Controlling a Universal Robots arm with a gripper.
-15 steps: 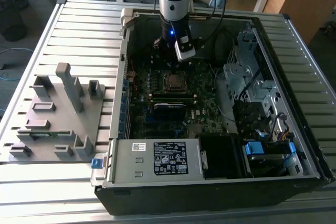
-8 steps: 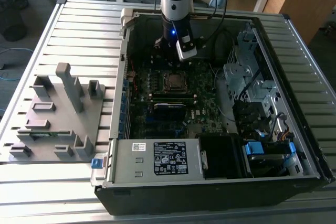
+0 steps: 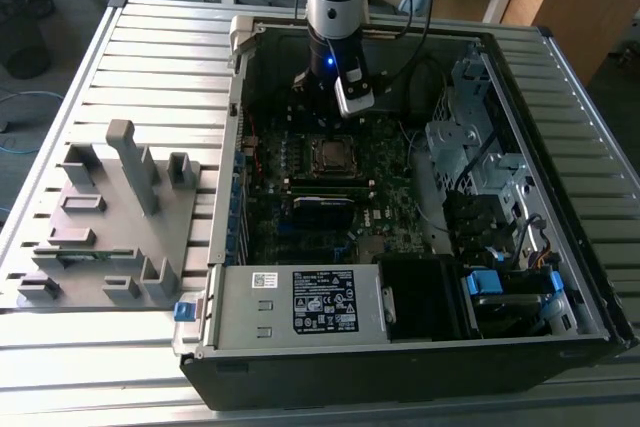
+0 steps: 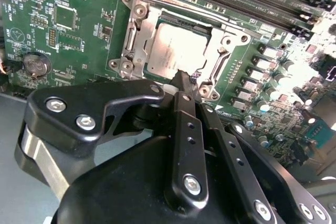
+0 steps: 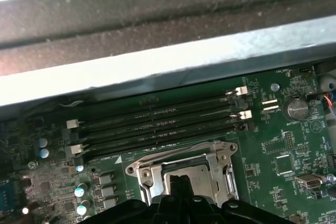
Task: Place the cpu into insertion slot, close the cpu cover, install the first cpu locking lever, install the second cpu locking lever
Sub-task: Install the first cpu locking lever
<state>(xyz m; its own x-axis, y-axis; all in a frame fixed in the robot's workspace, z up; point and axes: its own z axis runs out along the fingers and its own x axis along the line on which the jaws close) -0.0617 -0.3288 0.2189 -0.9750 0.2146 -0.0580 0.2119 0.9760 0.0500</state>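
In the second wrist view the gripper [image 4: 182, 80] has its 2 black fingers pressed together, tip just at the near edge of the cpu [image 4: 176, 51]. The cpu lies flat in the insertion slot [image 4: 210, 31], with the cpu cover [image 4: 140, 40] down around it. The fingers hide the cover's near edge, so the levers cannot be told. In the first wrist view the cpu [image 5: 190, 172] is partly cut off behind the gripper [image 5: 181, 182], beside 4 memory slots [image 5: 157, 121]
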